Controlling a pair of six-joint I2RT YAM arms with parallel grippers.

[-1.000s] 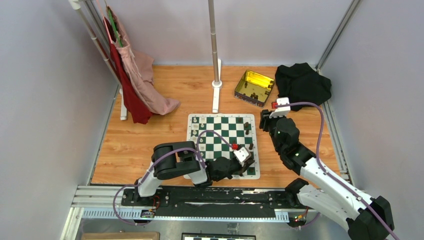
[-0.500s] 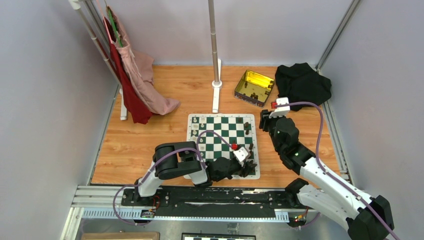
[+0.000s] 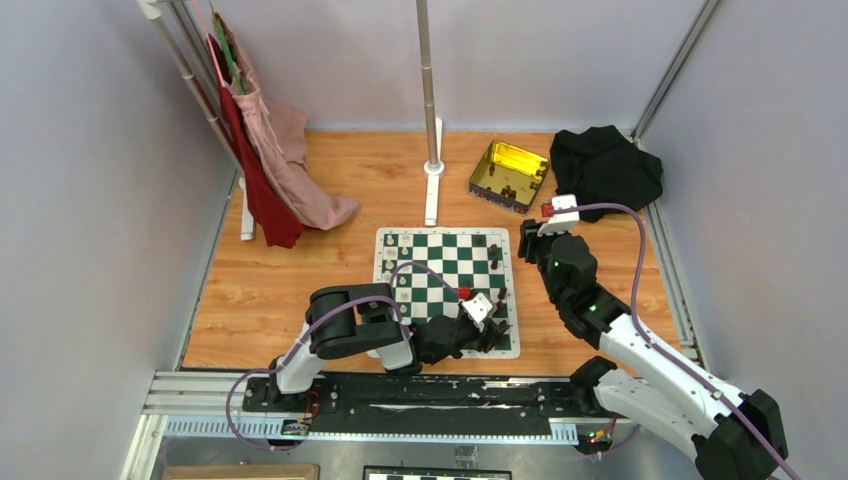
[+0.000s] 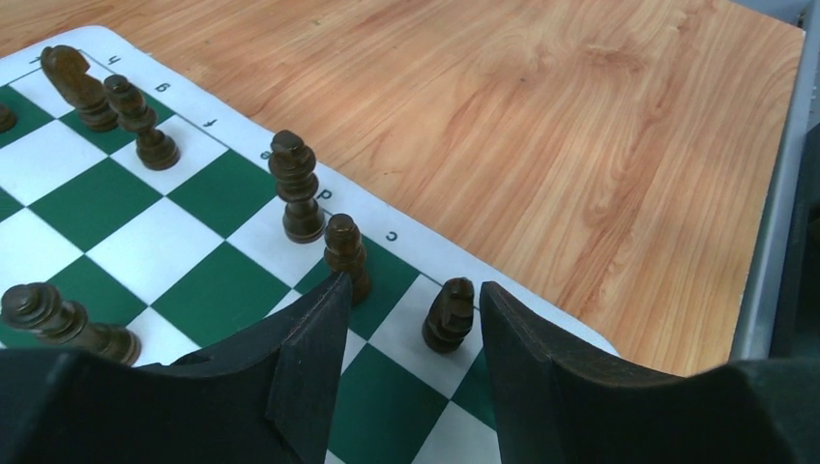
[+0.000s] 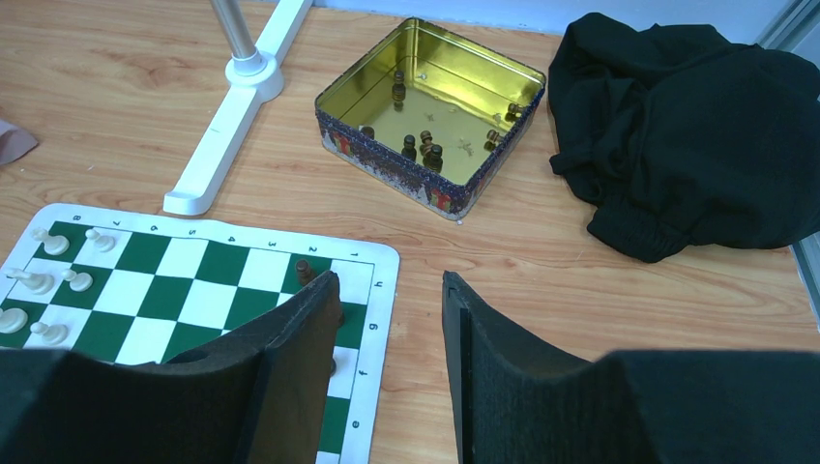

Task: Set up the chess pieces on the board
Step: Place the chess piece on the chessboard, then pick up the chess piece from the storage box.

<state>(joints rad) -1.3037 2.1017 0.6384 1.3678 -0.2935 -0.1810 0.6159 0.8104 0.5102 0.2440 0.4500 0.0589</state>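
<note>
Where the green-and-white board (image 4: 218,290) meets its lettered border, the left gripper (image 4: 414,290) stands open. Its fingers sit on either side of a small dark brown piece (image 4: 450,314), which stands upright on a white square and touches neither. More dark pieces (image 4: 295,184) line the same edge row. The right gripper (image 5: 389,280), open and empty, hovers over the wooden worktop (image 5: 541,290) just beside the board, near a gold tin (image 5: 387,179) holding further dark pieces (image 5: 425,147).
</note>
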